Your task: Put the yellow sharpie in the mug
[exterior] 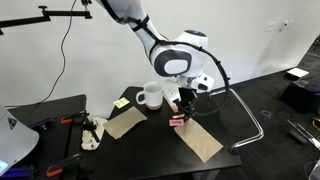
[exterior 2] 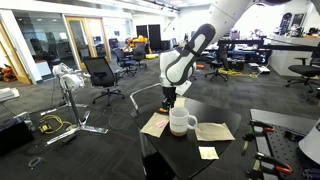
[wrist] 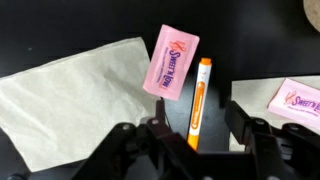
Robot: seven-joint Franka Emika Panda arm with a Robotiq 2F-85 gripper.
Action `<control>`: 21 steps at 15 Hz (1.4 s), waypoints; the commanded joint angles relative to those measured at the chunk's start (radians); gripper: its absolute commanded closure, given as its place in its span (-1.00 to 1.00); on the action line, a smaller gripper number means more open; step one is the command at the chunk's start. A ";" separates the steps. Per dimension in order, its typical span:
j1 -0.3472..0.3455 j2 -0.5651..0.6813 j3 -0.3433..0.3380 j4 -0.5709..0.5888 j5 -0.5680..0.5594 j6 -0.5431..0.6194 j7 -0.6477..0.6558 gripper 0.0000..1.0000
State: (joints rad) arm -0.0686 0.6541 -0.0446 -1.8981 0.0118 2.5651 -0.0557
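The yellow sharpie (wrist: 199,100) is a slim orange-yellow marker lying flat on the black table, seen in the wrist view with its near end between my fingers. My gripper (wrist: 198,135) is open, one finger on each side of the marker, not closed on it. In both exterior views the gripper (exterior: 185,100) (exterior 2: 170,100) hangs low over the table beside the white mug (exterior: 150,96) (exterior 2: 182,122), which stands upright with its handle at the side. I can make out the marker in the exterior views.
A pink sweetener packet (wrist: 172,60) lies just beside the marker and another (wrist: 297,100) to its other side. Brown paper napkins (wrist: 70,95) (exterior: 200,140) (exterior 2: 213,131) lie flat on the table. A small yellow note (exterior 2: 208,153) lies near the table edge.
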 commanded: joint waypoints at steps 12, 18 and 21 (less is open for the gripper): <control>0.006 0.047 0.008 0.073 -0.012 -0.050 0.005 0.98; 0.019 -0.005 -0.012 0.051 -0.005 -0.060 0.062 0.94; 0.033 -0.069 -0.030 0.014 -0.011 -0.073 0.114 0.94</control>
State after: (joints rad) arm -0.0632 0.6709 -0.0462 -1.8437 0.0117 2.5455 -0.0076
